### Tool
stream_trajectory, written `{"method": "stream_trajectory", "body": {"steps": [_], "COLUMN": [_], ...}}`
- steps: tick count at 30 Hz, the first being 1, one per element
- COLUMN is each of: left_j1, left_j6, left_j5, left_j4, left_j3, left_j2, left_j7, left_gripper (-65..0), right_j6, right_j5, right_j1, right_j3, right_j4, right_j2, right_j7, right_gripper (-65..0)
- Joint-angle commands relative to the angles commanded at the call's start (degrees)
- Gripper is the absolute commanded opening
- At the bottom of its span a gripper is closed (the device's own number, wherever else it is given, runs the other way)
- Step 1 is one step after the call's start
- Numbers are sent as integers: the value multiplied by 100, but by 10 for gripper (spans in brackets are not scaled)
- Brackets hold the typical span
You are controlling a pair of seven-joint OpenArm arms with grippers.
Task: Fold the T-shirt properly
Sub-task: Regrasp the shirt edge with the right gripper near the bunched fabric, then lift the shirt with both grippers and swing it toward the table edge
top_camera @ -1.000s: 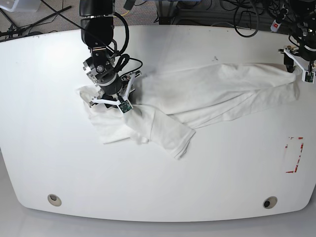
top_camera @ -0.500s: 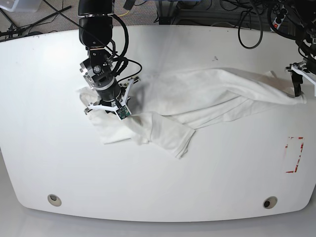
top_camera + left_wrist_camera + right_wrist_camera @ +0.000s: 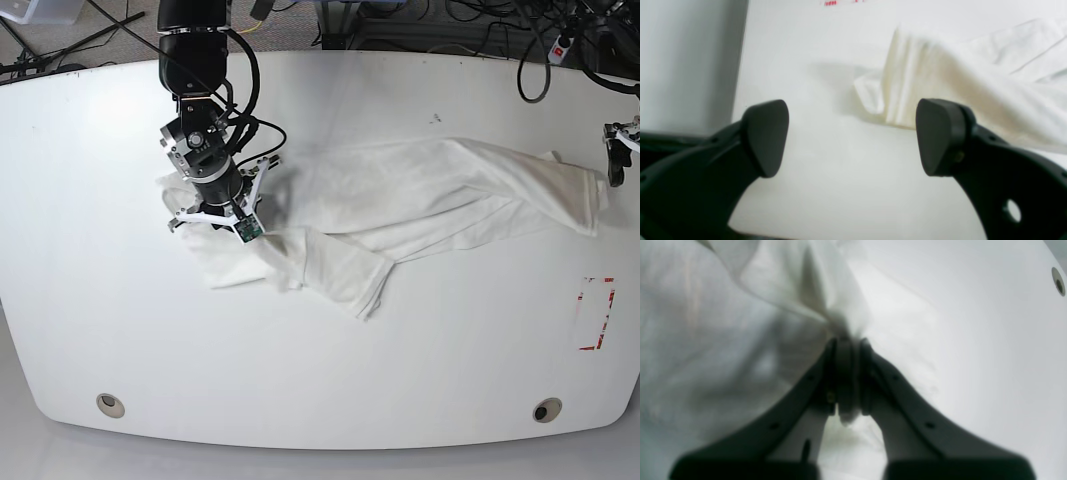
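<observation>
A: Start at the near edge of the desk (image 3: 320, 400). What's there?

B: Two small round holes near the front corners, one on each side (image 3: 110, 405) (image 3: 546, 410). Toward the base view's right there's a red marking (image 3: 597, 313) on the white surface, well apart from the cloth.

A: And the T-shirt?

B: The T-shirt (image 3: 400, 215) lies crumpled across the middle of the desk, stretched in a long band from the base view's left to its right. One sleeve-like flap points toward the near edge. It looks plain white here; I can't make out any print.

A: What about the right claw?

B: The right claw (image 3: 846, 340) is on the base view's left, over the bunched end of the shirt. Its wrist view shows the two fingers pressed together with a pinch of white fabric gathered between the tips.

A: The left one?

B: The left claw (image 3: 853, 136) sits by the desk's far right edge in the base view. Its fingers (image 3: 766, 136) are spread wide with nothing between them, only bare desk. The shirt's end lies just beyond the tips, not touching them.

A: Beyond the desk?

B: Dark cables (image 3: 480, 30) on the floor.
</observation>
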Motion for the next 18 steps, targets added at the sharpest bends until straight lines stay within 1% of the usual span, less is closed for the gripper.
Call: {"method": "stream_trajectory", "body": {"steps": [3, 7, 11, 18], "left_j1": [-343, -853, -1459, -2084], "left_j6": [0, 136, 136, 145], "left_j5": [-44, 316, 598, 967], "left_j4": [-387, -1055, -1855, -2752], "left_j3": [-26, -26, -26, -26], "left_j2": [-53, -53, -70, -70], "left_j7": [0, 0, -9, -26], "left_gripper": [-89, -89, -89, -90], "right_j6": [0, 0, 0, 0], "right_j5": [9, 18, 18, 26], "right_j1": [0, 9, 9, 9], "right_j3": [0, 0, 0, 0], "right_j4": [0, -26, -35, -35], "right_j2": [0, 0, 0, 0], "right_j7": [0, 0, 0, 0], "right_gripper": [-650, -650, -650, -650]}}
